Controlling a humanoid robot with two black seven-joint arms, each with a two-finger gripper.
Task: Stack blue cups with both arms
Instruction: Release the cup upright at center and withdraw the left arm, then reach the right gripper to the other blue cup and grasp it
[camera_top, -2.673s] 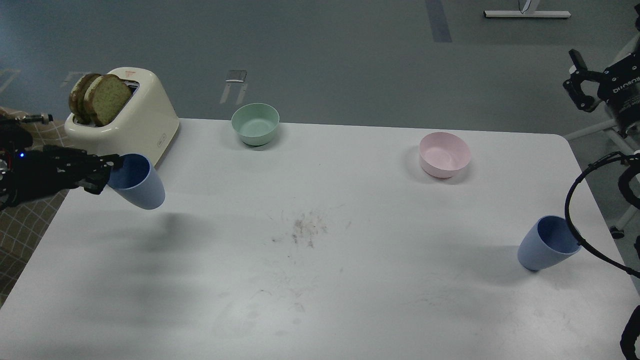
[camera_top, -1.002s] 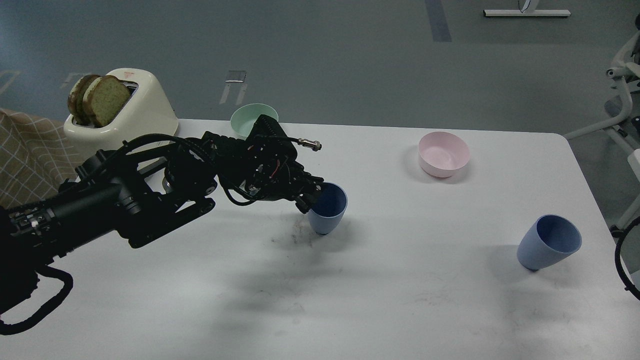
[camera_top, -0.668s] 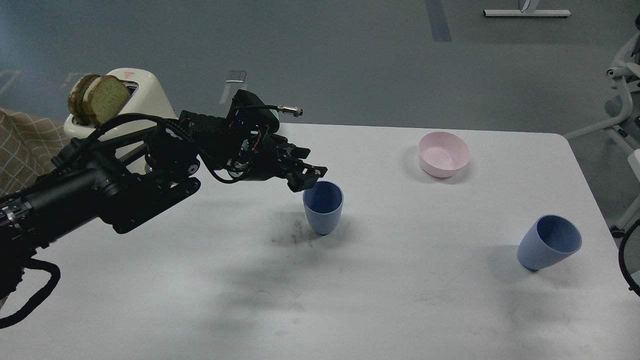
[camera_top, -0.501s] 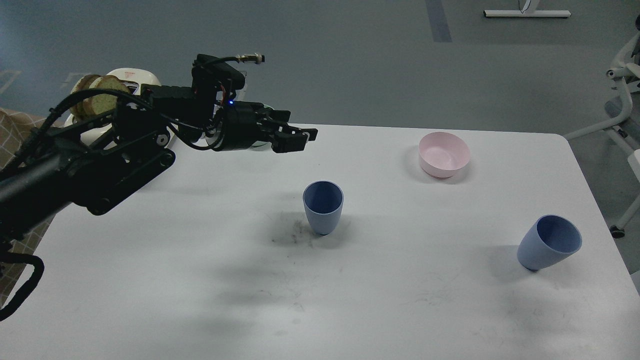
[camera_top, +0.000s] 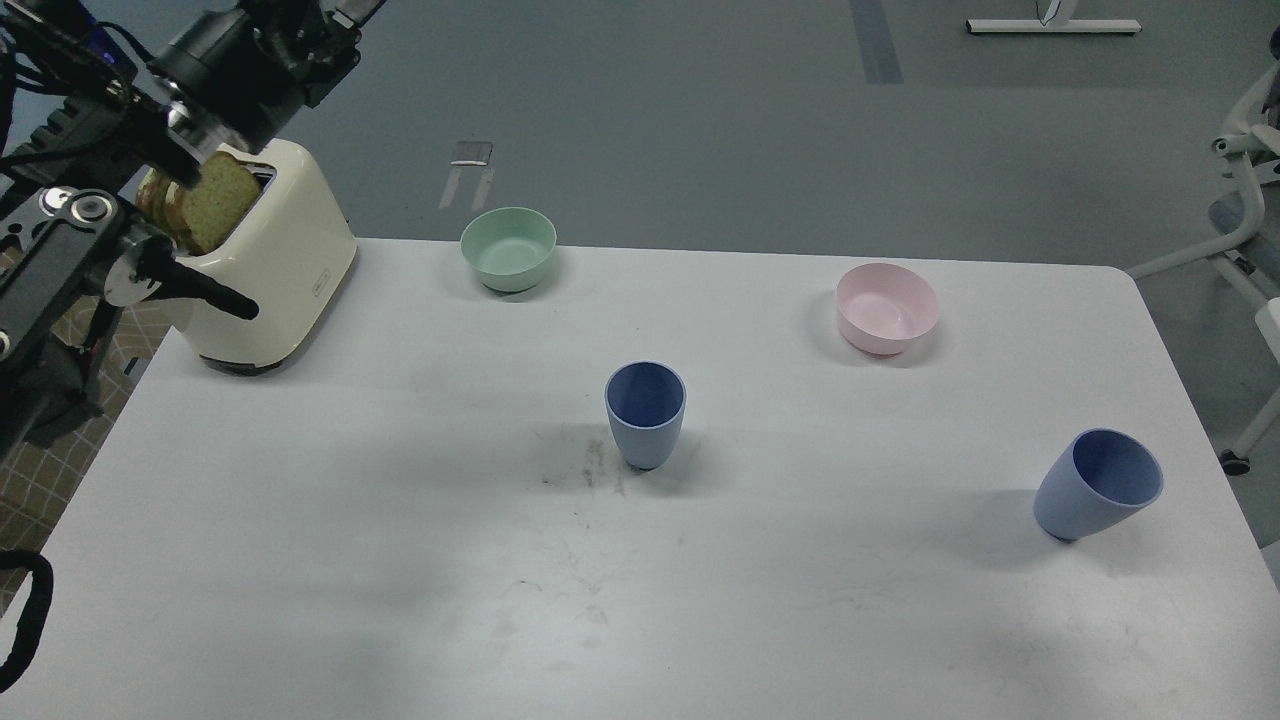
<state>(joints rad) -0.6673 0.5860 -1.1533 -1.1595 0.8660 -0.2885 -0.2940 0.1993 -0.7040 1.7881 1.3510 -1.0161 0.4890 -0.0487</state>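
Observation:
One blue cup stands upright and alone in the middle of the white table. The second blue cup stands near the table's right edge, its mouth leaning to the right as seen from here. My left arm reaches up across the top left corner, above the toaster, far from both cups. Its far end runs out of the top edge, but its gripper is partly in view. My right arm and gripper are out of view.
A cream toaster with bread slices stands at the back left, partly behind my left arm. A mint-green bowl sits at the back centre and a pale pink bowl at the back right. White chair legs stand beyond the right edge.
My left gripper set the cup down at the table's middle, let it go, then rose and swung back to the upper left, partly out of the top of the view.

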